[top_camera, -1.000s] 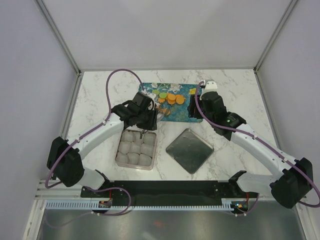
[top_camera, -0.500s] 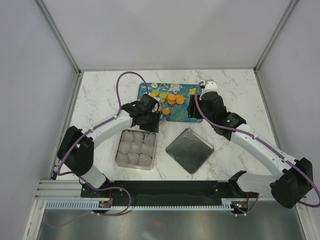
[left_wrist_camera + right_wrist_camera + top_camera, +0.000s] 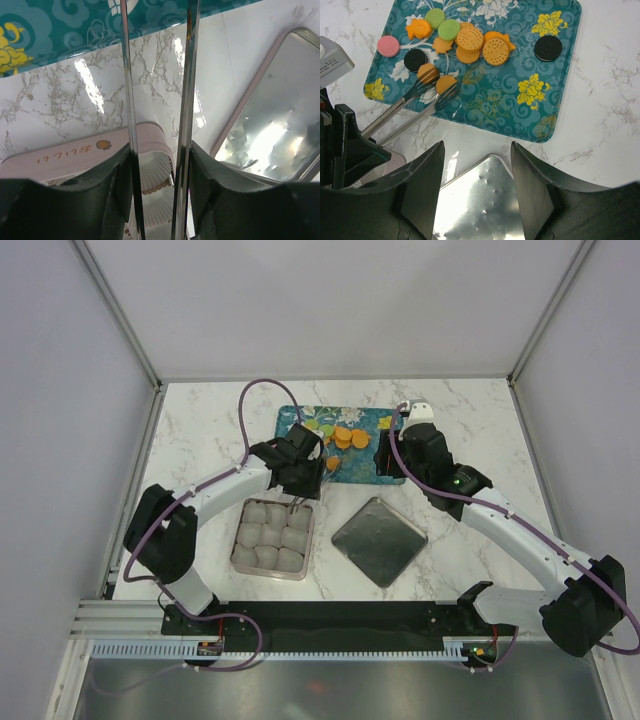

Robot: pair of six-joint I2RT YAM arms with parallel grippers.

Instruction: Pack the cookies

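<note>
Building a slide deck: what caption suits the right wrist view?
On a teal floral tray, metal tongs reach two orange round cookies.

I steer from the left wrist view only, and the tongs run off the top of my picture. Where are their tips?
Observer: The right wrist view shows the tongs ending in forked tips over the teal tray, beside two orange cookies. I cannot tell whether they touch.
Operator: Any cookies in the tin yet?
Observer: In the top view, the paper cups in the tin all look white. No cookie shows in them.
Operator: Is the right arm in my way?
Observer: The right gripper hangs open and empty at the tray's near right corner, apart from the tongs.
</note>
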